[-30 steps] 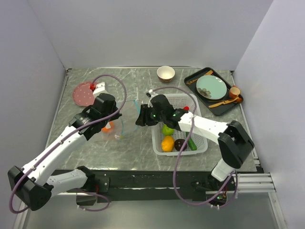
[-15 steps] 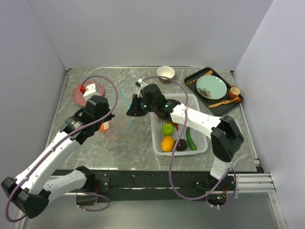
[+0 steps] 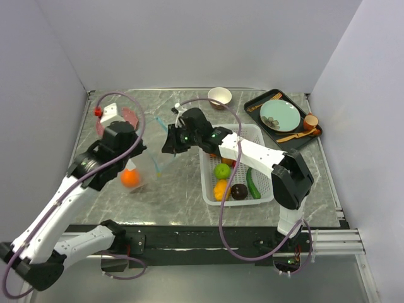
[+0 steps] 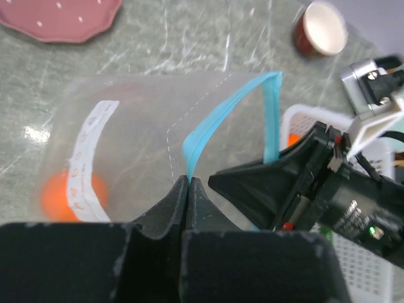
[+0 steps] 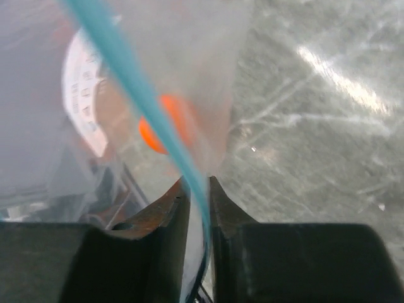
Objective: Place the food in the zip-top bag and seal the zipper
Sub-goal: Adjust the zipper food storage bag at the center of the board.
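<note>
The clear zip-top bag (image 3: 144, 169) hangs lifted between both grippers, with one orange (image 3: 130, 178) in its bottom. My left gripper (image 3: 137, 156) is shut on the teal zipper (image 4: 201, 136) in the middle of one side (image 4: 189, 180). My right gripper (image 3: 165, 144) holds the middle of the zipper's other side (image 5: 197, 184). The bag's mouth gapes between them. The bag's white label (image 4: 88, 158) and the orange (image 4: 62, 196) show through the plastic; the orange also shows in the right wrist view (image 5: 165, 123). A green apple (image 3: 221, 170), yellow fruit (image 3: 219, 189), dark round fruit (image 3: 238, 190) and green pepper (image 3: 253, 184) lie in the white basket (image 3: 247, 134).
A pink plate (image 3: 129, 115) lies at the back left, partly hidden by my left wrist. A small bowl (image 3: 219, 96) stands at the back. A black tray (image 3: 257, 101) at the back right holds a teal plate (image 3: 279, 115), wooden spoons and a brown cup (image 3: 310, 121).
Both grippers have moved left and up with the bag. The bag has risen off the table and the orange now hangs in its bottom.
</note>
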You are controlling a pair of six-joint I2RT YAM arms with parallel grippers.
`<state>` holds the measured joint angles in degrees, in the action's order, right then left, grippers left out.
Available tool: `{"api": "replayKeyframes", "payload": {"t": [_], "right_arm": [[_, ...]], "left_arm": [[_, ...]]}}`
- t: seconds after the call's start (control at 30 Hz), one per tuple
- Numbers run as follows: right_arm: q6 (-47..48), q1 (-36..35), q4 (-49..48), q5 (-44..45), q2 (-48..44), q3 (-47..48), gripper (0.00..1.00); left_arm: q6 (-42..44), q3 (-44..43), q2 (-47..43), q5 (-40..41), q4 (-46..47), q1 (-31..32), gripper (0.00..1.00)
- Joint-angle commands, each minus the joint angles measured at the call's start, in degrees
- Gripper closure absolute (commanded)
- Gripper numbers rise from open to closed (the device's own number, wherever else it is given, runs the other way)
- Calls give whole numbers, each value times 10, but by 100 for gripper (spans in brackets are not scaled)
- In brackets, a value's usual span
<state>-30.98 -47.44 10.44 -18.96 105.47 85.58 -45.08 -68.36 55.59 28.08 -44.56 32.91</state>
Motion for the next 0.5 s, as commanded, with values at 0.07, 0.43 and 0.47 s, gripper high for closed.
{"api": "replayKeyframes", "payload": {"t": [0.07,0.43,0.47], "right_arm": [[7,1,20,73,-27,-70,51],[0,19,58,353,-211,-183,11],[-5,21,67,371,-223,-201,8]], "left_arm": [[14,51,55,-39,54,-2,99],[12,94,80,-73,116,-2,99],[15,96,80,-75,119,-2,99]]}}
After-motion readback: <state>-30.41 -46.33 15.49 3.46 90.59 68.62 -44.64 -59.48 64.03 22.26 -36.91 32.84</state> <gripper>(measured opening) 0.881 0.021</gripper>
